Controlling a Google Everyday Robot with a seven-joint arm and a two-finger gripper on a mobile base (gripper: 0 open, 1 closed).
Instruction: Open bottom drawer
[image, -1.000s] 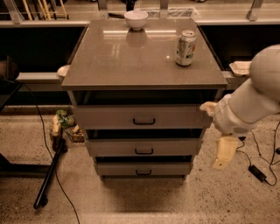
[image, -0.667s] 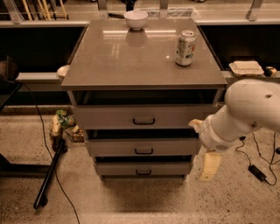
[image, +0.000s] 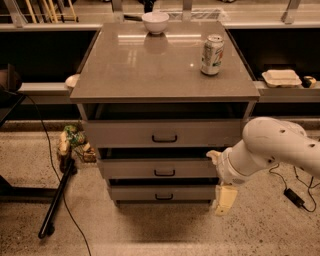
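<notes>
Looks down on a three-drawer cabinet with a glossy grey top (image: 150, 70), bearing a white bowl (image: 155, 21) at 12 o'clock and a soda can (image: 212, 48) at 2 o'clock. Places the bottom drawer (image: 162, 193) lowest on the front, toward 6 o'clock. Shows the gripper (image: 224, 194) just beside that drawer's right end, fully open. Takes in speckled floor (image: 150, 235) and a black pole (image: 57, 197) at 8 o'clock.

no readable text or numbers, print on the soda can (image: 212, 48) not legible
</notes>
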